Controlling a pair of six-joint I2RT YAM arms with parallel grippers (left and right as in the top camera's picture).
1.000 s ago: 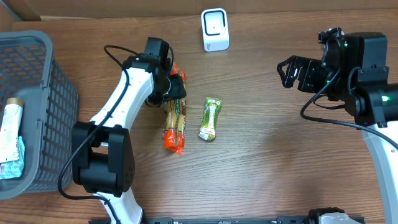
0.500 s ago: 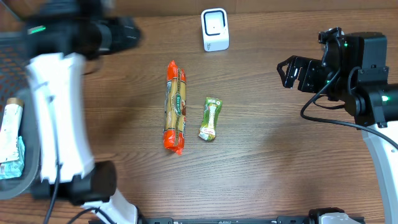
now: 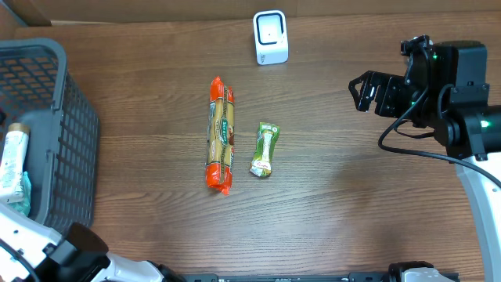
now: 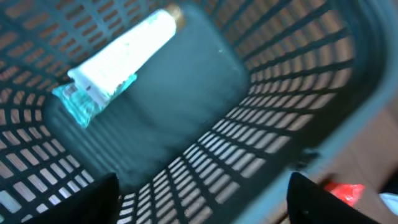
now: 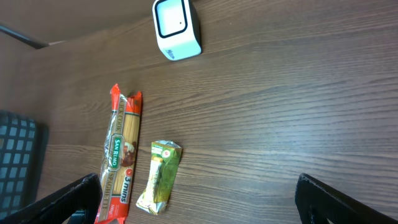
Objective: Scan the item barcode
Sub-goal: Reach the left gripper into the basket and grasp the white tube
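Withdrawing from the pasta pack (image 3: 221, 135), the left gripper (image 4: 202, 199) (jaws apart, empty) is carried over the basket (image 4: 280, 112); scanning is judged unstarted.

Dark brown wood-grain table (image 3: 352, 196) (grain running left to right), evenly lit; a tan strip (image 3: 78, 9) borders its far edge.

We see a wooden table (image 3: 352, 204), brown, grained, matt. The basket (image 3: 70, 149) is grey plastic mesh, matt, with smooth ribs. The scanner (image 3: 271, 37) is white plastic, smooth and slightly glossy. The pasta pack (image 3: 221, 135) is clear shiny film with orange-red printed ends. The green packet (image 3: 265, 149) is crinkled glossy wrapper. The tube (image 3: 13, 163) looks like smooth white plastic. The right arm (image 3: 462, 78) casing is black, mostly matt plastic.
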